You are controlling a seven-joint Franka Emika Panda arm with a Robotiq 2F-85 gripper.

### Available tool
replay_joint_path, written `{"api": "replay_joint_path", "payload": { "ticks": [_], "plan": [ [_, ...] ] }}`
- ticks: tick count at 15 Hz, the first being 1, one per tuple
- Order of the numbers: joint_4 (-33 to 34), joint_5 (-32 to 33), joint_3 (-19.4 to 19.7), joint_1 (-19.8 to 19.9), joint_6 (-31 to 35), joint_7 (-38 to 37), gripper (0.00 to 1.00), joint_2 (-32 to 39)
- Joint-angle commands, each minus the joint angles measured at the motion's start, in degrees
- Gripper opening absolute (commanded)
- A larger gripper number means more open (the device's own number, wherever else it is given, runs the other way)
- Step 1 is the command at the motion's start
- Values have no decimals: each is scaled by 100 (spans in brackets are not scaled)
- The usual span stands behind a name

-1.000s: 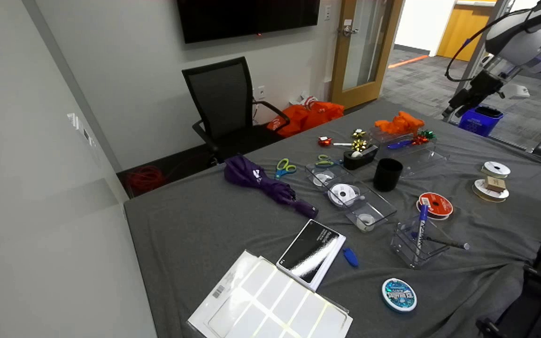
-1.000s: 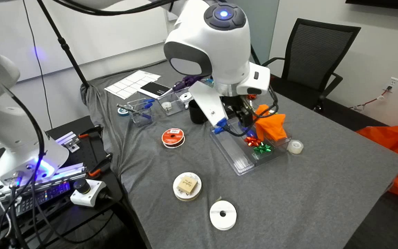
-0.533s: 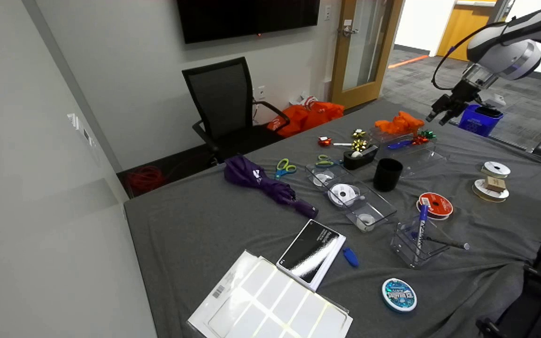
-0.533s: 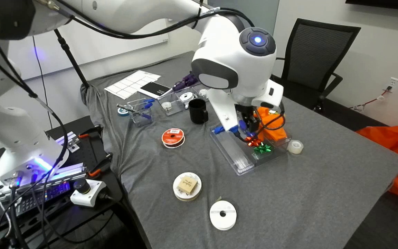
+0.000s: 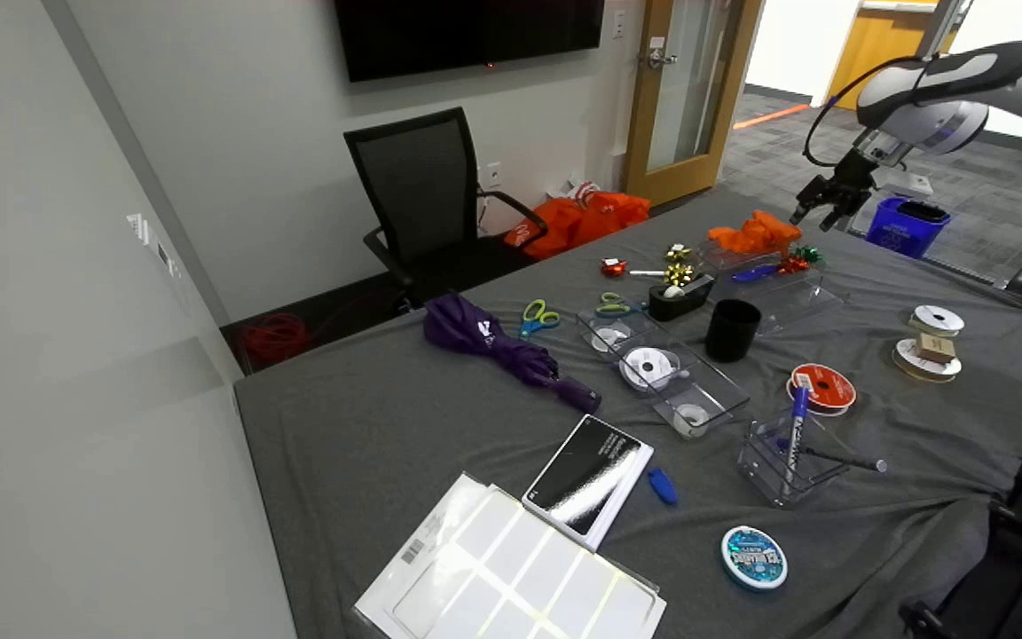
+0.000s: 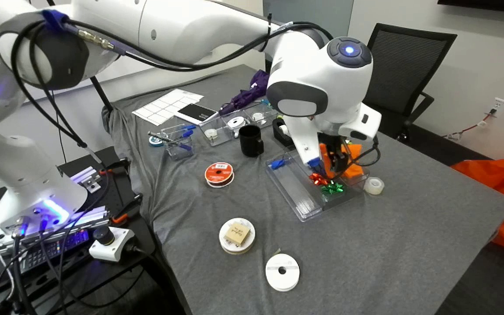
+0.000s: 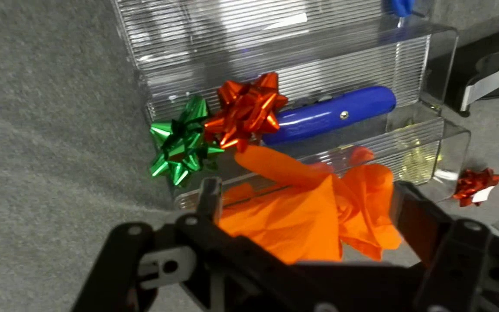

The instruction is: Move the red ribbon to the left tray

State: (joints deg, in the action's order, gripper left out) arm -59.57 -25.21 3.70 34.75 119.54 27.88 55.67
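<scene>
A red shiny bow (image 7: 247,110) sits in a clear compartment tray (image 7: 301,56), between a green bow (image 7: 184,141) and a blue-handled tool (image 7: 332,113); it also shows in both exterior views (image 5: 792,264) (image 6: 318,178). A red ribbon spool (image 5: 826,388) lies on the cloth outside the trays, also in an exterior view (image 6: 219,173). Another clear tray (image 5: 715,390) holds white spools. My gripper (image 7: 308,193) is open, its fingers wide apart with orange cloth (image 7: 301,216) seen between them. It hangs above the bow tray's orange-cloth end; I see no contact.
A black mug (image 5: 732,330) and a black tape dispenser (image 5: 681,297) stand between the trays. A pen holder (image 5: 786,461) stands near the red spool. A tape roll (image 6: 374,186) lies beside the bow tray. Another red bow (image 5: 613,267) and gold bows lie beyond the dispenser.
The arm and gripper have moved left in an exterior view and right and slightly down in an exterior view, over the orange cloth. The objects on the table have not moved.
</scene>
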Motion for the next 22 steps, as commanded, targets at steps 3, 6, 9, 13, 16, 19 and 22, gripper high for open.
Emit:
{"api": "replay_joint_path", "payload": {
  "ticks": [3,6,9,13,16,19,22],
  "plan": [
    [1553,521,258,30,-1123,-615,100,822],
    [2070,613,223,98,-1728,-431,100,1057],
    [2391,925,-170,241,-1934,-224,100,1222],
    [2205,913,-117,142,-1703,-168,100,1130],
    [2387,927,-148,163,-1709,-120,100,1258],
    [2419,927,-153,172,-1720,-112,100,1263],
    [2455,925,-181,147,-1655,-6,100,1376]
  ]
}}
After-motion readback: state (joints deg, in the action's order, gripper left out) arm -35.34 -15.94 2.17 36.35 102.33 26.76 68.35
